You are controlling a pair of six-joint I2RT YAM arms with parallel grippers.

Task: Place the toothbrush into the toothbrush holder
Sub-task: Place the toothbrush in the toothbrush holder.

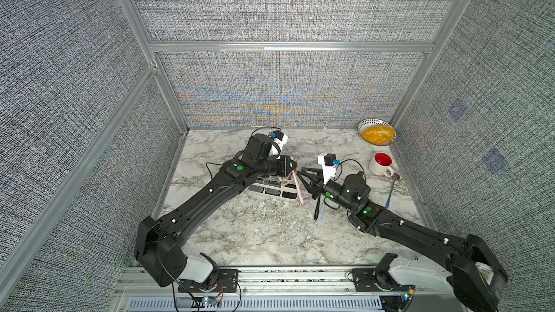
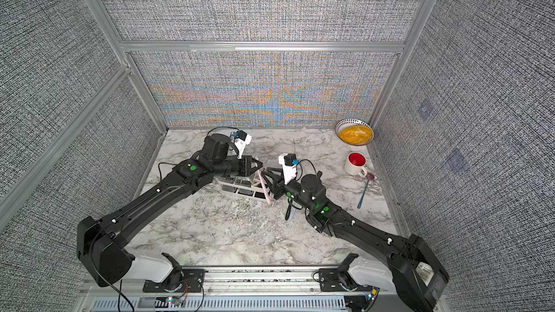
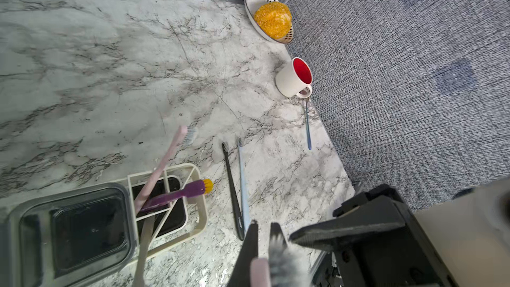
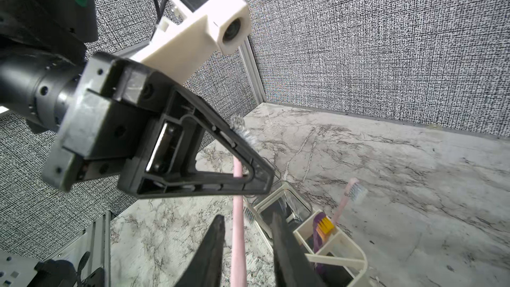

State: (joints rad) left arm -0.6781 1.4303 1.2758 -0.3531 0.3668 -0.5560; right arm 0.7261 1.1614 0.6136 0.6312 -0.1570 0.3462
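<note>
Left pincer [image 3: 263,240] grips the pink toothbrush [image 4: 238,233], right pincer [image 4: 247,218] gapes open — best lowered handle-first, plumb, into the toothbrush holder [image 3: 204,205].

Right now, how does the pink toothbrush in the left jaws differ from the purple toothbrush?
The pink toothbrush has grey bristles; the purple toothbrush has yellow ones. The pink toothbrush hangs nearly upright beside the toothbrush holder, pinched near its head by the jaws of the left gripper; the purple toothbrush leans inside a compartment, untouched. Both are head-up.
</note>
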